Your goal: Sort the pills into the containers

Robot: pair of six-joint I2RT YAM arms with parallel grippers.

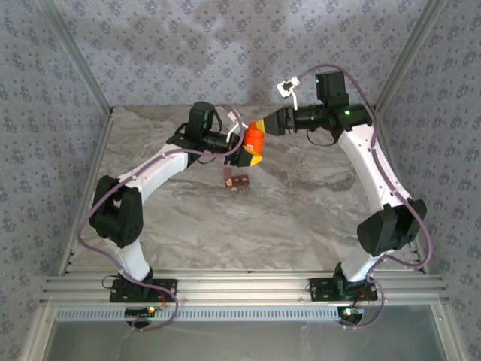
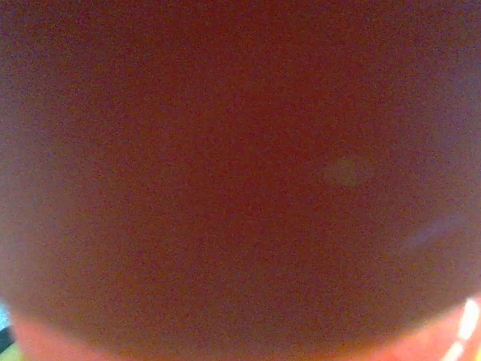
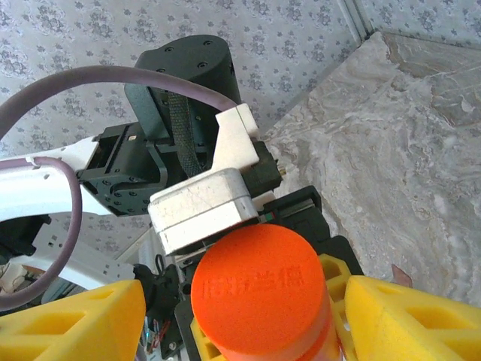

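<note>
An orange bottle (image 1: 254, 141) with a round orange cap (image 3: 259, 289) hangs above the back of the table, my left gripper (image 1: 251, 149) shut on its body. The bottle's dark orange wall (image 2: 240, 180) presses up against the left wrist camera. My right gripper (image 1: 264, 128) reaches in from the right. Its yellow fingers (image 3: 409, 320) stand open on either side of the cap, with a clear gap on the left side. The containers (image 1: 237, 182), a small reddish-brown strip of compartments, lie on the table just below the bottle. The pills are out of view.
The grey marbled table (image 1: 301, 203) is walled by patterned panels at the back and sides. A metal rail (image 1: 240, 289) runs along the near edge by the arm bases. The left arm's wrist block and cables (image 3: 188, 150) sit close behind the cap.
</note>
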